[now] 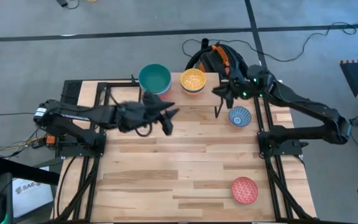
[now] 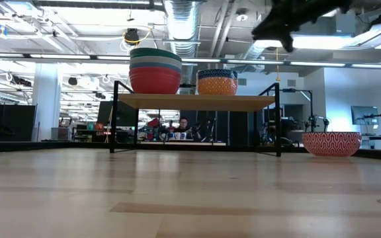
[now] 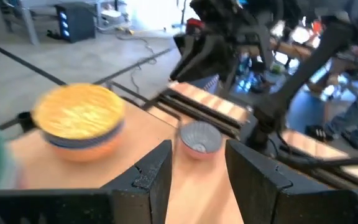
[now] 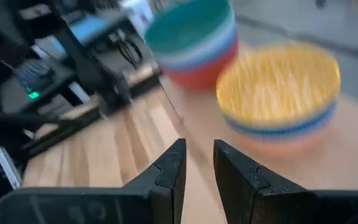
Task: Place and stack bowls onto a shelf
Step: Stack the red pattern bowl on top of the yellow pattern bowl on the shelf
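The shelf (image 2: 197,101) stands at the table's far edge and carries two stacks. A teal-topped stack (image 1: 155,78) (image 2: 155,69) with a red bowl at its bottom sits on the shelf's left part. A yellow-topped stack (image 1: 192,79) (image 2: 217,82) (image 3: 79,118) (image 4: 278,99) sits to its right. The blue-and-white bowl (image 1: 240,116) (image 3: 199,137) rests on the table by the shelf's right end. The pink-red bowl (image 1: 245,190) (image 2: 331,143) sits near the right front corner. My left gripper (image 1: 171,118) (image 3: 197,168) is open in front of the shelf. My right gripper (image 1: 219,93) (image 4: 199,163) is open by a narrow gap, just right of the yellow stack.
Black frame rails (image 1: 269,155) run along the table's left and right sides, and both arm bases stand there. The right arm (image 2: 290,20) crosses high over the shelf's right end. Bare wooden tabletop (image 1: 179,168) lies between the shelf and the near edge.
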You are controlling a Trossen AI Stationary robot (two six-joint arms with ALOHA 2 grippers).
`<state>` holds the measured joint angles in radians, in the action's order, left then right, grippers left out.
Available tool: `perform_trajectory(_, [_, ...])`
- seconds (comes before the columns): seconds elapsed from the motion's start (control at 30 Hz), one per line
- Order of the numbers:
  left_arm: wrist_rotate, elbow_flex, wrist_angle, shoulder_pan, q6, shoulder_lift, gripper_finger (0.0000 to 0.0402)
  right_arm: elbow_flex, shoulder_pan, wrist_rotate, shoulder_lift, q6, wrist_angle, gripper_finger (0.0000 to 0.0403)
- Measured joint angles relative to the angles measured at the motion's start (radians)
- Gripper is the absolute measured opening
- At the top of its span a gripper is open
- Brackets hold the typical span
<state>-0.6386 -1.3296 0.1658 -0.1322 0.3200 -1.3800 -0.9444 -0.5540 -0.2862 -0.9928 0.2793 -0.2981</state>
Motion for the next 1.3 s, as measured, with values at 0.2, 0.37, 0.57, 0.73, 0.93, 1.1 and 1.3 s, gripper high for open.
perform_trajectory(0.2, [0.022, 0.000, -0.095, -0.065, 0.035, -0.141, 0.0134, 0.002, 0.116, 0.225, 0.058, 0.136, -0.353, 0.0113])
perform_trajectory(0.37, [0.032, 0.001, -0.169, -0.111, 0.097, -0.215, 0.0134, 0.002, 0.167, 0.242, 0.058, 0.251, -0.605, 0.0145])
perform_trajectory(0.57, [-0.034, 0.001, -0.159, -0.189, 0.144, -0.226, 0.0135, 0.002, 0.382, 0.254, 0.065, 0.400, -0.797, 0.0194])
perform_trajectory(0.73, [-0.107, 0.000, -0.140, -0.250, 0.166, -0.226, 0.0135, 0.022, 0.665, 0.268, 0.072, 0.585, -0.791, 0.0207])
perform_trajectory(0.93, [-0.073, 0.050, -0.094, -0.273, 0.349, -0.225, 0.0135, 0.100, 1.048, 0.336, 0.052, 0.863, -0.666, 0.0200])
perform_trajectory(1.1, [0.007, 0.090, -0.111, -0.285, 0.453, -0.234, 0.0135, 0.133, 1.276, 0.413, -0.031, 1.018, -0.588, 0.0199])
perform_trajectory(1.3, [0.107, 0.089, -0.148, -0.294, 0.463, -0.272, 0.0134, 0.133, 1.408, 0.392, -0.205, 1.085, -0.575, 0.0197])
